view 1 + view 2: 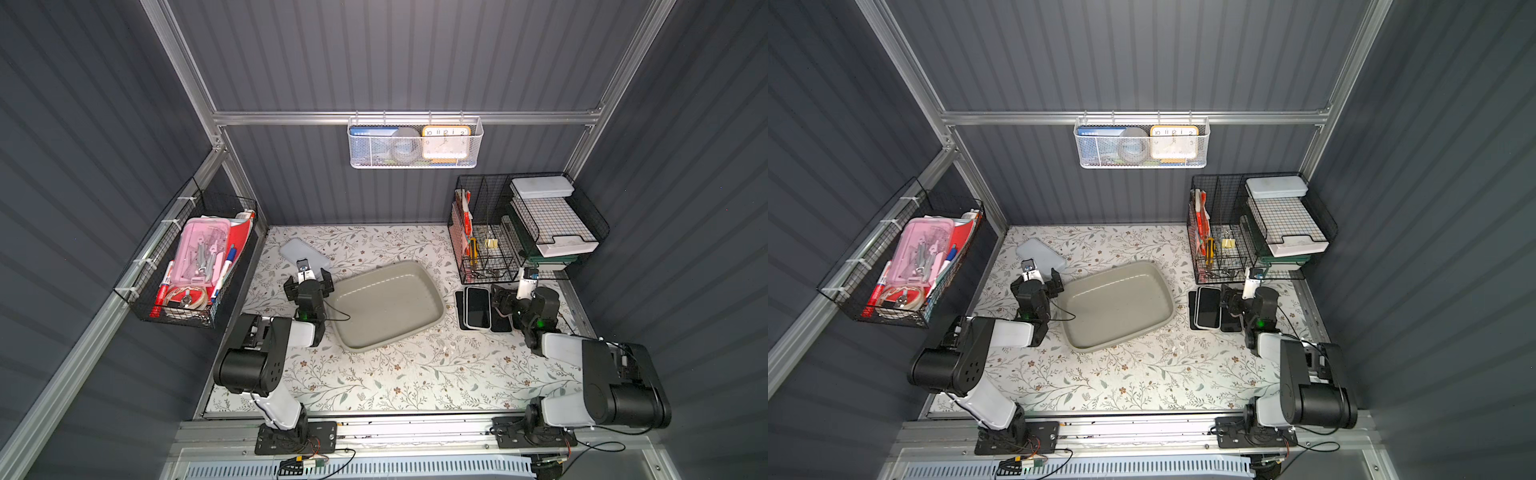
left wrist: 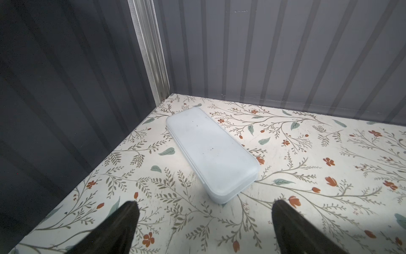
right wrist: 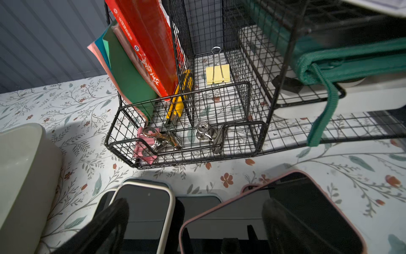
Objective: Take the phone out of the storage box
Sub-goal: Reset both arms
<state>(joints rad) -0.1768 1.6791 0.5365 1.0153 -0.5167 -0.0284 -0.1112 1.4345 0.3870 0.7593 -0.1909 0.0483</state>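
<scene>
Storage box [image 1: 386, 305], frame centre: empty. Phones [image 1: 477, 307] lie just right of it, outside, long axes near vertical in frame, beneath the right gripper [image 3: 196, 205], jaws spread, holding nothing. Left gripper [image 2: 205, 204] likewise spread, at box's left.

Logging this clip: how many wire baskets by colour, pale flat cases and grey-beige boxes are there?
Black wire baskets: 2, the wall basket and the desk rack
White mesh basket: 1
Pale flat cases: 2, the table case and the rack-top case
Grey-beige storage box: 1, no phone inside
Total: 6
</scene>
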